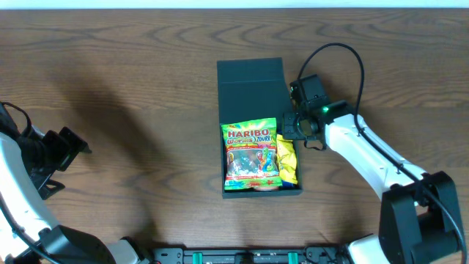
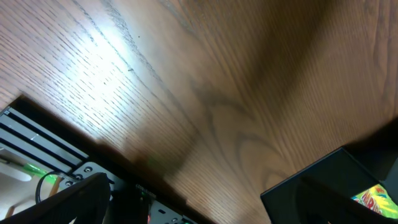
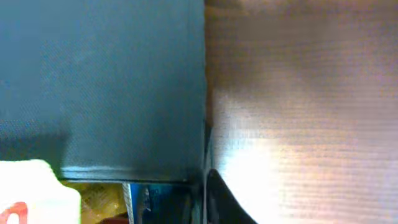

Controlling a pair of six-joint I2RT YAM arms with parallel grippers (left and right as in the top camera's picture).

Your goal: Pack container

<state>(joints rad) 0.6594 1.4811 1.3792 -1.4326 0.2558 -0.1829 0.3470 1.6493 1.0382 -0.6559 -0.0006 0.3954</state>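
Looks down on a wooden table [image 1: 146, 88] with the dark container [image 1: 250, 82] near the middle, flap lid lying open toward the far edge, and several packets inside, among them a green Haribo bag [image 1: 251, 155] filling most of the tray and a yellow packet [image 1: 287, 163] squeezed beside it along the right wall. Finds the right gripper [image 1: 289, 127] at the container's right rim, near the yellow packet's far end, jaws too hidden to judge, with a black cable [image 1: 352, 55] looping behind. Places the left gripper [image 1: 64, 150] at the table's left edge, well apart from the container.
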